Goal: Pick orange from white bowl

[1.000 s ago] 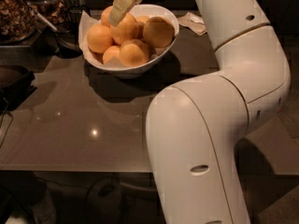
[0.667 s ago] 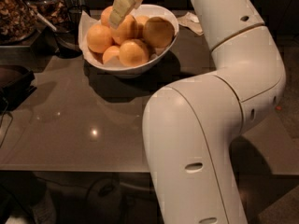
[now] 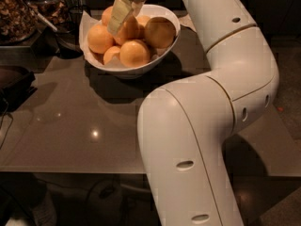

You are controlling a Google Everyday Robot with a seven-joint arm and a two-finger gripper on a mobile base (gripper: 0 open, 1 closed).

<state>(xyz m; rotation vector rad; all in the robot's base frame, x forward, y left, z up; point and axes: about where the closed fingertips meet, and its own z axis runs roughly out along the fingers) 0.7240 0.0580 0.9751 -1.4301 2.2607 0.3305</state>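
The white bowl (image 3: pixel 127 70) stands on the grey table at the back, holding several large oranges. One orange (image 3: pixel 135 53) lies at the front, another (image 3: pixel 100 38) at the left, and a darker one (image 3: pixel 160 32) at the right. My gripper (image 3: pixel 123 17) reaches down from above towards the middle of the bowl. It is just above the centre orange (image 3: pixel 131 29), which it partly hides. It does not yet hold that orange.
A dark clear jar of brown bits (image 3: pixel 16 8) and a dark tray with a spoon (image 3: pixel 54 22) stand at the back left. A black object (image 3: pixel 14 86) lies at the left edge. My own white arm (image 3: pixel 202 126) covers the table's right half.
The arm's elbow and big links have shifted a little to the left. The gripper has stayed over the middle of the bowl, slightly lower towards the oranges.
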